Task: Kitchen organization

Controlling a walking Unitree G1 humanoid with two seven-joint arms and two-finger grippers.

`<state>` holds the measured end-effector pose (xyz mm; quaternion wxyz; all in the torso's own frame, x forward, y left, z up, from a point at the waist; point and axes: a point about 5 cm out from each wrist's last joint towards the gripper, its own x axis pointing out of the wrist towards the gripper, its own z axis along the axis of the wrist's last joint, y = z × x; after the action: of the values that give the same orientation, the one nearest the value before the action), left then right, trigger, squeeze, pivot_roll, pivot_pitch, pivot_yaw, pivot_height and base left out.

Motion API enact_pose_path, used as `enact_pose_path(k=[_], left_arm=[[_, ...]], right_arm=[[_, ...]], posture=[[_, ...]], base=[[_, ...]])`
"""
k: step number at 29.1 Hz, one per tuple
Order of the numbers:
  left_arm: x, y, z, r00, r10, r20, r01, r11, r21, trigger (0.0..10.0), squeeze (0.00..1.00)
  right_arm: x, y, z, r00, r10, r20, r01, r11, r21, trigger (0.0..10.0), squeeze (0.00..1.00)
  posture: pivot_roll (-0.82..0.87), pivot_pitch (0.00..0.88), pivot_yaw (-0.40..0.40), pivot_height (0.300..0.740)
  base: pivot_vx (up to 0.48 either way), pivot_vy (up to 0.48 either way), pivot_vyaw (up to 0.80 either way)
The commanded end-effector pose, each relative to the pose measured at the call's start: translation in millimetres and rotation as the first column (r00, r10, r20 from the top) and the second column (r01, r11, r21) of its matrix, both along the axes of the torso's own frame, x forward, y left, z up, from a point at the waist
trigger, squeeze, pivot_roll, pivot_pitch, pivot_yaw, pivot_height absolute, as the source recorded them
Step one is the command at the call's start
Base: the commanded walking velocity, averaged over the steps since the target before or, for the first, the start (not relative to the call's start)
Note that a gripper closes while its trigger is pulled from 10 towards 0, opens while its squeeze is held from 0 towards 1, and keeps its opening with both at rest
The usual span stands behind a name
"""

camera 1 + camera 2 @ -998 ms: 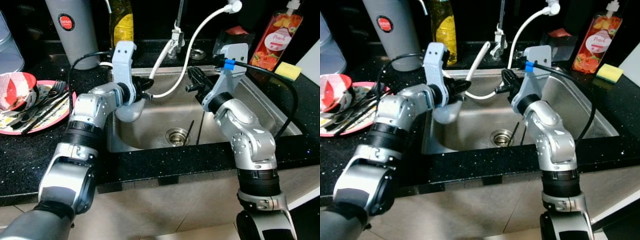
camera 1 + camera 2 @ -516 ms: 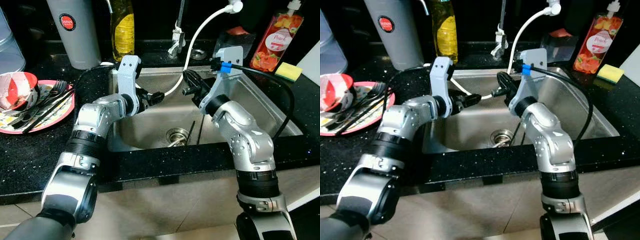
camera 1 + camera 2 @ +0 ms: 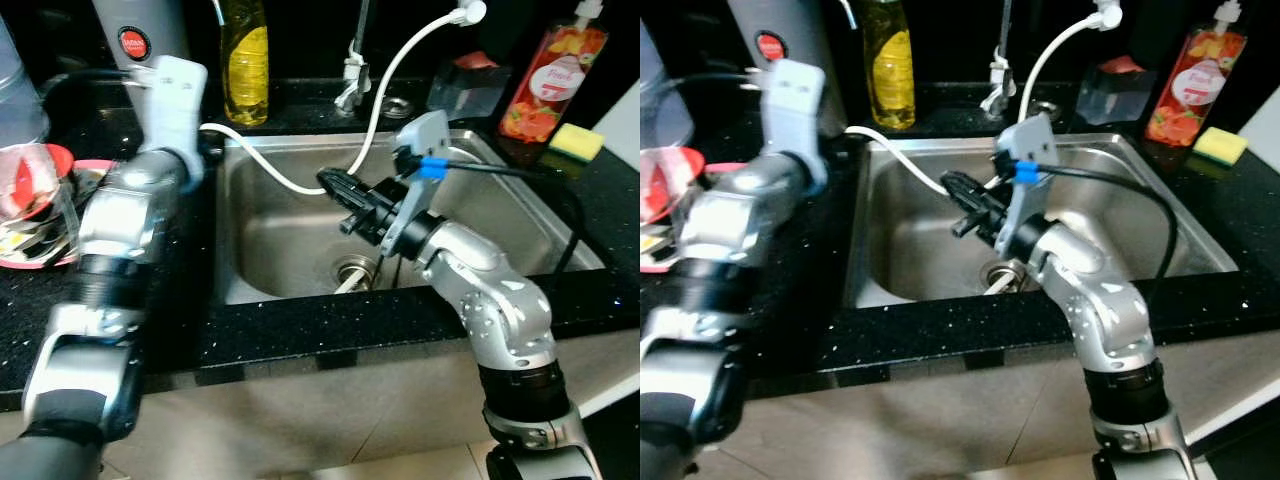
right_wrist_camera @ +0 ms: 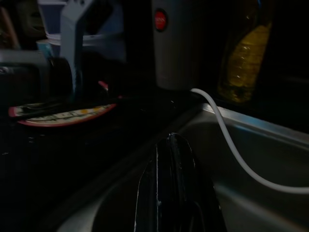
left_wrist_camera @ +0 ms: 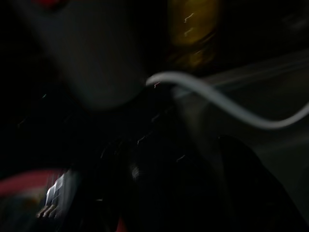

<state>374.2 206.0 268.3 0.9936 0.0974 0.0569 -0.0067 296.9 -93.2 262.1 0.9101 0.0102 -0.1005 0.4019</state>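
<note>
The right gripper [image 3: 335, 184] hangs over the middle of the sink [image 3: 520, 215], its black fingers pressed together and holding nothing, just beside the white hose [image 3: 262, 168] that loops across the basin. The left arm is raised over the dark counter [image 3: 190, 330] at the sink's left edge; I cannot tell how its fingers stand. A pink plate [image 3: 40, 245] with forks [image 3: 25, 222] lies far left; a yellow bottle [image 3: 245, 60] stands behind the sink.

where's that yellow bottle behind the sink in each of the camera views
Left eye view: yellow bottle at top, left of centre, behind the sink.
Right eye view: top, left of centre.
Left wrist view: dim yellow blur, top centre.
Right wrist view: upper right.
Shared landmark: the white hose curving below it.
</note>
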Motion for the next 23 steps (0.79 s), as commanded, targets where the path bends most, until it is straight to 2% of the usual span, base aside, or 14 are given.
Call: enact_pose_path(k=[1,2,3,4,7,13,17,20,23], left_arm=[[-8.1,13.9,-6,0.998,0.028,-0.048,-0.026,0.999,0.025,10.0,0.0],[-8.1,13.9,-6,0.998,0.028,-0.048,-0.026,0.999,0.025,10.0,0.0],[-19.4,25.3,-16,0.993,0.021,-0.12,-0.025,0.999,-0.038,10.0,0.0],[-19.4,25.3,-16,0.993,0.021,-0.12,-0.025,0.999,-0.038,10.0,0.0],[-29.7,22.2,-28,0.981,-0.037,-0.193,0.015,0.993,-0.115,10.0,0.0],[-42.4,38.4,-26,0.974,0.024,-0.224,-0.047,0.994,-0.097,10.0,0.0],[-48.4,41.9,-27,0.97,0.027,-0.24,-0.055,0.992,-0.113,10.0,0.0],[-54.3,45.4,-30,0.967,0.053,-0.248,-0.071,0.995,-0.064,10.0,0.0],[-55.0,46.8,-31,0.966,0.058,-0.253,-0.076,0.995,-0.064,10.0,0.0]], right_arm=[[-6.8,5.8,2,0.998,0.057,0.007,-0.057,0.998,0.003,10.0,0.0],[-6.8,5.8,2,0.998,0.057,0.007,-0.057,0.998,0.003,10.0,0.0],[-8.1,6.6,2,0.998,0.064,0.009,-0.065,0.998,0.007,10.0,0.0],[-8.1,6.6,2,0.998,0.064,0.009,-0.065,0.998,0.007,10.0,0.0],[-6.7,6.7,2,0.998,0.059,0.007,-0.059,0.998,0.008,10.0,0.0],[-11.0,10.8,7,0.992,0.12,0.04,-0.12,0.993,-0.002,10.0,0.0],[-12.4,11.4,8,0.99,0.132,0.046,-0.132,0.991,-0.001,10.0,0.0],[-11.0,12.3,8,0.991,0.127,0.045,-0.127,0.992,0.004,10.0,0.0],[-10.3,12.4,8,0.991,0.125,0.045,-0.125,0.992,0.007,10.0,0.0]], posture=[[0.09,0.053,-0.015,0.74],[0.09,0.053,-0.015,0.74],[0.1,0.053,-0.013,0.74],[0.1,0.053,-0.013,0.74],[0.1,0.053,-0.007,0.74],[0.11,0.048,-0.001,0.74],[0.11,0.048,-0.001,0.74],[0.12,0.047,-0.002,0.74],[0.12,0.047,-0.002,0.74]], base=[[0.0,0.0,0.0],[0.0,0.0,0.0],[0.0,0.0,0.0],[0.0,0.0,0.0],[0.0,0.0,0.0],[0.0,0.0,0.0],[0.0,0.0,0.0],[0.0,0.0,0.0],[0.0,0.0,0.0]])
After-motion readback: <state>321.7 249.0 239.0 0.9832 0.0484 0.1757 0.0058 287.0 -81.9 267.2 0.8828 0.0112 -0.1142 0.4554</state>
